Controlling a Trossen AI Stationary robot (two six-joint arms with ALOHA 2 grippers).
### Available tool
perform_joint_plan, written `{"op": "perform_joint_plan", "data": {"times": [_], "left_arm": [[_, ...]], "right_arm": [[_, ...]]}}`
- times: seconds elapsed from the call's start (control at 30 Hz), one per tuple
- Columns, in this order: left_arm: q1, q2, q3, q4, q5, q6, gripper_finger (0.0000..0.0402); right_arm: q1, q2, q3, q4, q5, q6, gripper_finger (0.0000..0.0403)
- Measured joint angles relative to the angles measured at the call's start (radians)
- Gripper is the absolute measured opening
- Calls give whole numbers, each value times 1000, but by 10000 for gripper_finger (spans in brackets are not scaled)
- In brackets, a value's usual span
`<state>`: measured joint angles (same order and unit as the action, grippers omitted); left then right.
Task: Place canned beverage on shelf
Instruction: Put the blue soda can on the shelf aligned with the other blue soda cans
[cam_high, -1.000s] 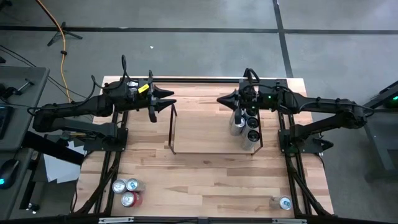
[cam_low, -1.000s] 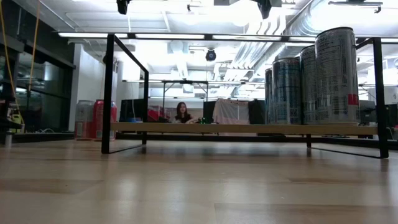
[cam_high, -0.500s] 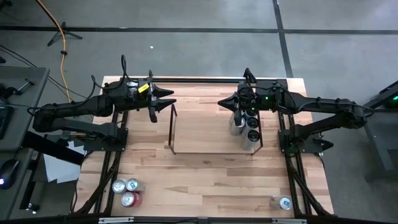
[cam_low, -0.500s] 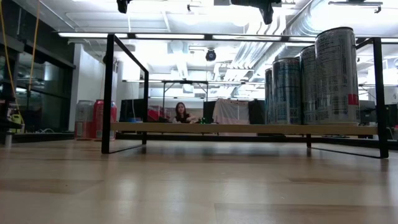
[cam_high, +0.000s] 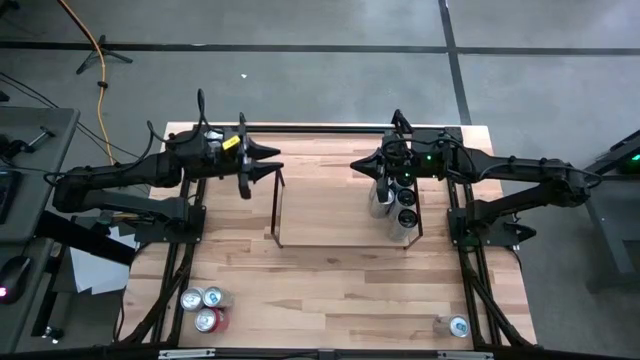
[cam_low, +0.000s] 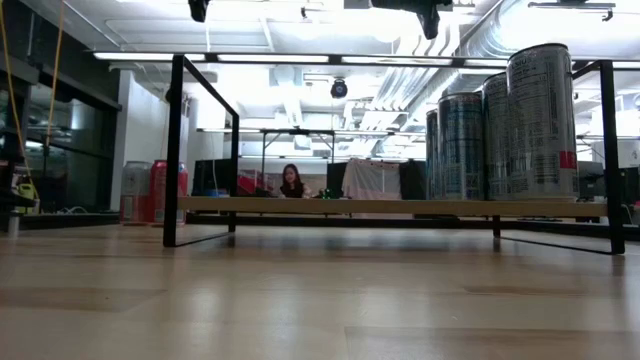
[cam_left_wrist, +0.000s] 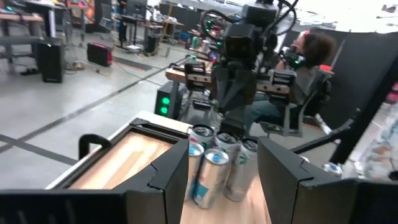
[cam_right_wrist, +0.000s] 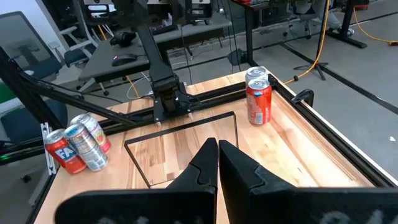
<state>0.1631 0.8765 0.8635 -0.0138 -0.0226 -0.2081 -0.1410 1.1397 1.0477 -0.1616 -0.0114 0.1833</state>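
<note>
Cans (cam_high: 206, 308) at 7 o'clock: light, stiff, slick; grip mid-body. L gripper (cam_high: 274, 160) part-open, empty; R gripper (cam_high: 357, 164) closed, empty.

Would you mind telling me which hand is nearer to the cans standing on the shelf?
The right hand: it hovers right beside the cans at the shelf's right end. The left hand is over the opposite end, well away.
</note>
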Motion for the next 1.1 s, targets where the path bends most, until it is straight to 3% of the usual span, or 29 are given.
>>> {"op": "perform_joint_plan", "data": {"times": [0.37,0.57,0.7,0.9,1.1], "left_arm": [[0,-46,0,-53,75,-11,148],[-9,-77,0,-41,168,-154,148],[-84,-79,0,0,169,-239,148],[-263,-17,39,187,78,-304,148],[-453,114,199,200,-73,-252,173]], "right_arm": [[0,0,0,-27,1,71,0],[0,0,0,-57,1,71,0],[0,0,0,-88,1,71,0],[0,0,0,-158,1,70,0],[0,0,0,-171,1,71,0]]}}
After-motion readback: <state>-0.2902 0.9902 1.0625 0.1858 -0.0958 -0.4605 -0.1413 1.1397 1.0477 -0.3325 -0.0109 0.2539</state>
